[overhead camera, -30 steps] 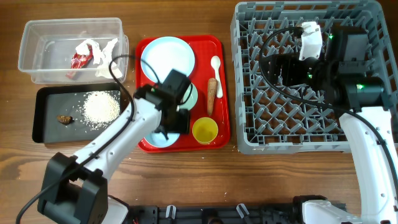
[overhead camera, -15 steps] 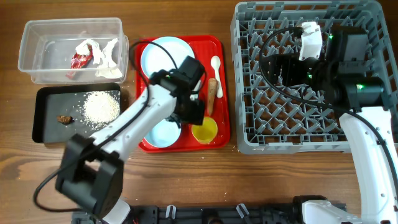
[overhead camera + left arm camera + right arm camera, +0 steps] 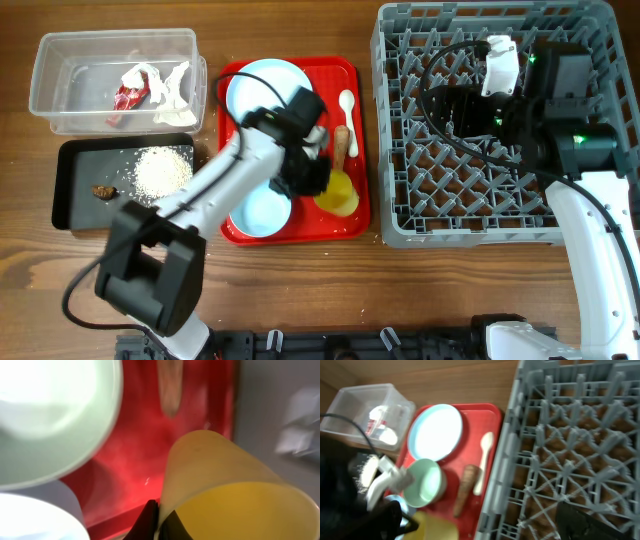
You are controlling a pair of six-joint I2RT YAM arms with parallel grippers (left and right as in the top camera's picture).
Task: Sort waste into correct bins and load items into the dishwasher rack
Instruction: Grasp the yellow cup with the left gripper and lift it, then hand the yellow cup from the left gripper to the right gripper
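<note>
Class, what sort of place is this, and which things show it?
Probably a test bench staged as a dish-clearing station: a grey dishwasher rack, a red tray of dishes, and a clear tub holding waste.

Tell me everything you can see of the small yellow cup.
The yellow cup is small, round and smooth, plastic by its look, with a thin, slightly translucent wall; nothing shows inside it. It is tilted, not upright, over the corner of the red tray nearest the robot and the rack, close to the end of the carrot-like stick. The left tool is shut on its rim, the wall pinched between the fingers. Whether its base touches the tray cannot be told.
</note>
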